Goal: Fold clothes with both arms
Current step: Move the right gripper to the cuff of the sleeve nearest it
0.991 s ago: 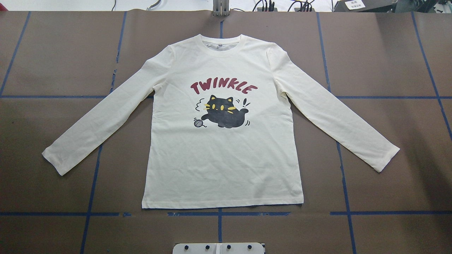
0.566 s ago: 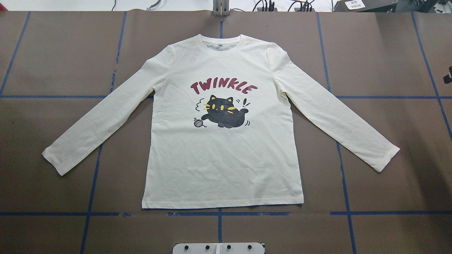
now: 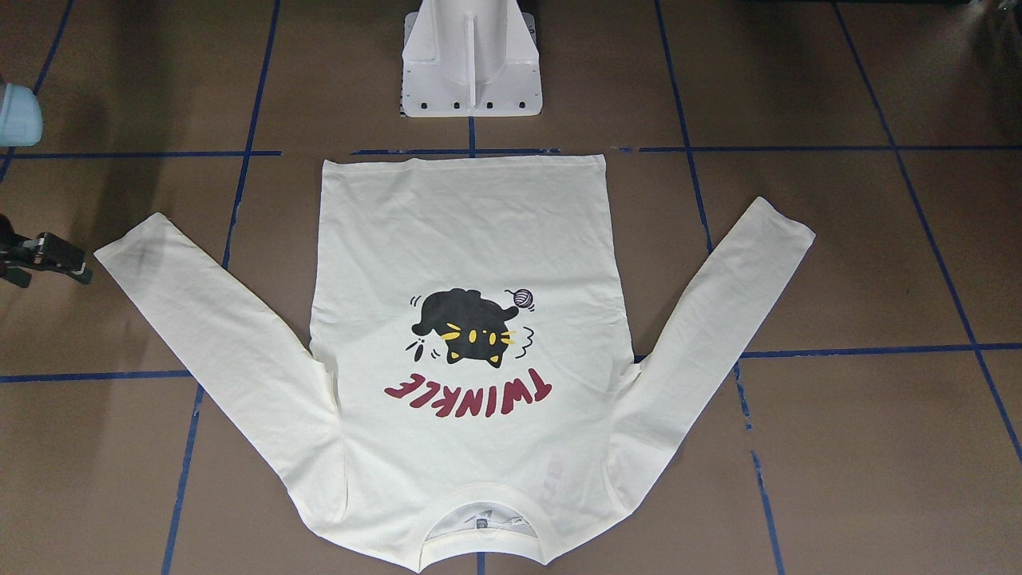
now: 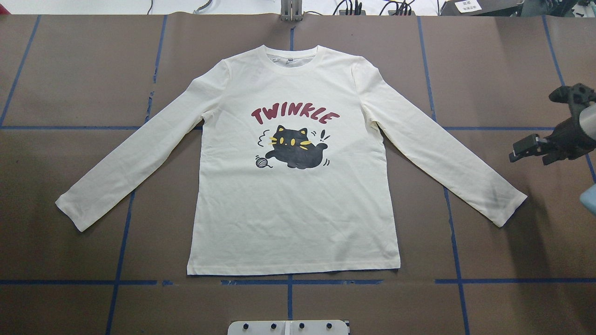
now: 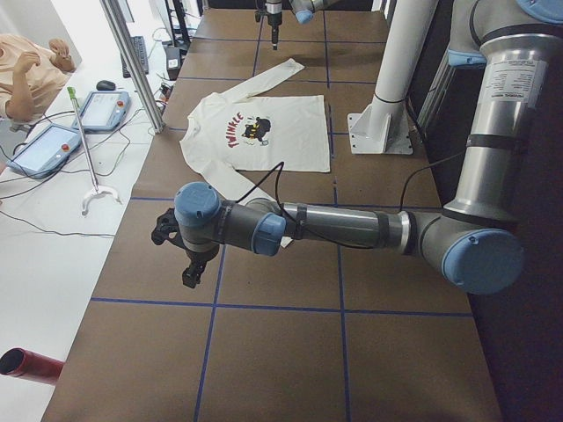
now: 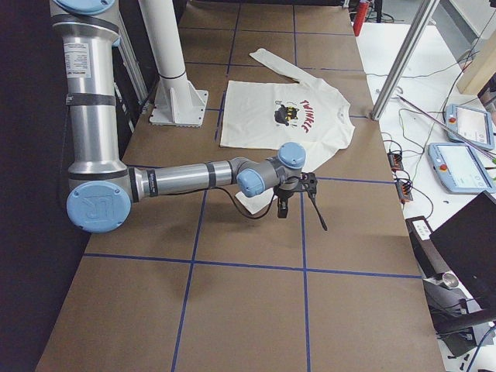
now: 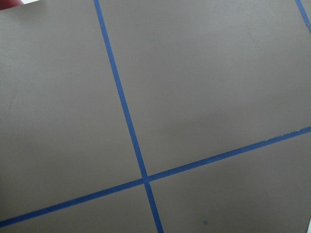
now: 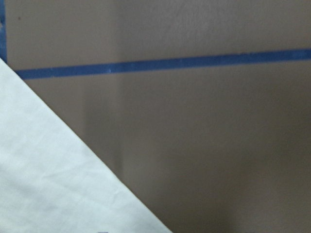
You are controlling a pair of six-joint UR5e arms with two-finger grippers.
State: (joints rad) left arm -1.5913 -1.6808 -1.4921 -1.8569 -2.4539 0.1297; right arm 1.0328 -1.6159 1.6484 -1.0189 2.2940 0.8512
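Note:
The clothes are one cream long-sleeved T-shirt [image 4: 298, 204] lying flat and face up, with the cat print and "TWINKLE" showing and both sleeves spread out to the sides. My right gripper [image 4: 514, 155] hangs over the table just outside the right sleeve's cuff [image 4: 507, 209], apart from it. Its fingers are wide open with nothing in them. It also shows at the left edge of the front-facing view [image 3: 80, 270]. The right wrist view catches an edge of the sleeve [image 8: 48, 184]. My left gripper [image 5: 189, 280] shows only in the exterior left view, over bare table short of the left sleeve. Whether it is open I cannot tell.
The brown table [image 4: 70, 70] carries a grid of blue tape lines. The white pedestal base [image 3: 471, 72] stands just behind the shirt's hem. Teach pendants [image 5: 44, 149] and cables lie on the side bench, where a person [image 5: 31, 66] sits. A metal post [image 6: 399, 62] stands at the table's far edge.
The right gripper has come into the overhead view from the right edge and moved in toward the right sleeve. The shirt has not moved.

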